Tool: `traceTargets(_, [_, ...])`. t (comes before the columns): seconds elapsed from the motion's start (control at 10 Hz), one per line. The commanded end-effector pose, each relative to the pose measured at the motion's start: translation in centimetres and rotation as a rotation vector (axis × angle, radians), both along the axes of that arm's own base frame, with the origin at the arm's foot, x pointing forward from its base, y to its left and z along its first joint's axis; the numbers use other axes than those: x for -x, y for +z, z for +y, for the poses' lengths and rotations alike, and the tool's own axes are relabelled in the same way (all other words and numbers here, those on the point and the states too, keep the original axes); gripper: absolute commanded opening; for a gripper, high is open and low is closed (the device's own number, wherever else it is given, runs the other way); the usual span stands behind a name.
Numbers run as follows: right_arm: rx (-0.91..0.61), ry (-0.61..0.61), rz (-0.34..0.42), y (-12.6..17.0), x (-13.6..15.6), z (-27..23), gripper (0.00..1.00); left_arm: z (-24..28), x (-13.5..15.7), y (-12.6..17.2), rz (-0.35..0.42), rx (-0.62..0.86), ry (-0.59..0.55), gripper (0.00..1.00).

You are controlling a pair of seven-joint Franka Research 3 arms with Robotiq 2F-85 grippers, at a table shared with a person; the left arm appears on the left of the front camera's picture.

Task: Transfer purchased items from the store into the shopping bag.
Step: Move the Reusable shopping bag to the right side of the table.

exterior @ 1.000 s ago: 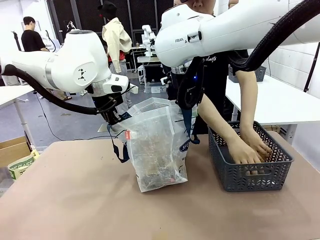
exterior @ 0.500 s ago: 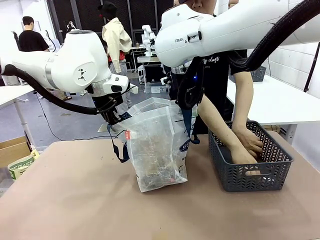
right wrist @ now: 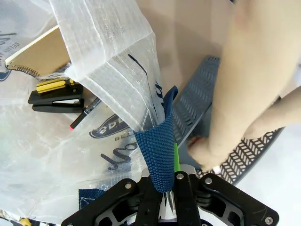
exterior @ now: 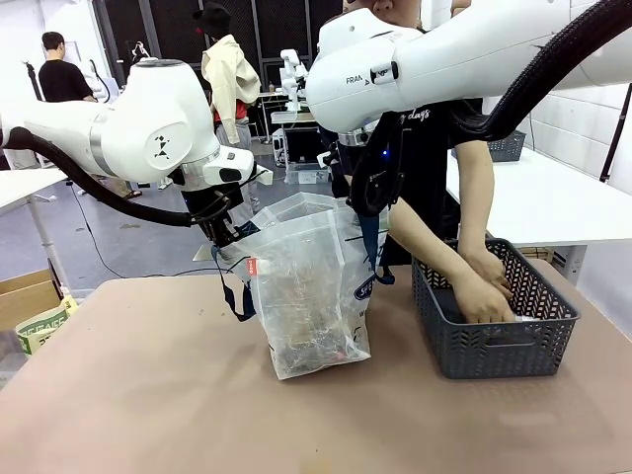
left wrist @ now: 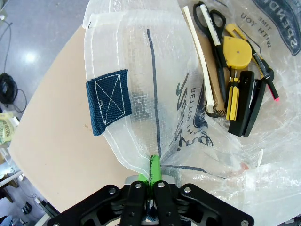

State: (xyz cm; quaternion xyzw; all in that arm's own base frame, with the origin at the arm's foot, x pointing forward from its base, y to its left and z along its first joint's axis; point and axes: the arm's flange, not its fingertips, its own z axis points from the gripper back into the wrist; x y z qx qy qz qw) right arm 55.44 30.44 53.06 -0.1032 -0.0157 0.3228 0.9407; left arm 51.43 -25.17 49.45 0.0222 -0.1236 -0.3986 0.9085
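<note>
The person's hands (exterior: 482, 294) have shifted inside the basket (exterior: 494, 355), right of the shopping bag (exterior: 311, 296) standing on the counter (exterior: 148, 395). Your left fingers (left wrist: 154, 168) clamp the bag's rim, and your right fingers (right wrist: 175, 156) clamp its blue strap (right wrist: 157, 155). If either slips, the mouth sags shut before items arrive.

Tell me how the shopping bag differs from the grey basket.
The shopping bag is translucent plastic; the basket is dark mesh. The left gripper and right gripper pinch the bag's rim and strap; the basket stands free, a person's hands inside. Both sit on the table.
</note>
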Motion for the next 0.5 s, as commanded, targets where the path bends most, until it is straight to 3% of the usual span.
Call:
traceTargets(0.0, [0.002,-0.004,0.0,-0.11,-0.03,-0.18,0.0,0.08,0.06,-0.01,0.0,-0.001,0.003,0.0])
traceTargets(0.4, [0.002,-0.004,0.0,-0.11,-0.03,-0.18,0.0,0.08,0.06,-0.01,0.0,-0.001,0.003,0.0])
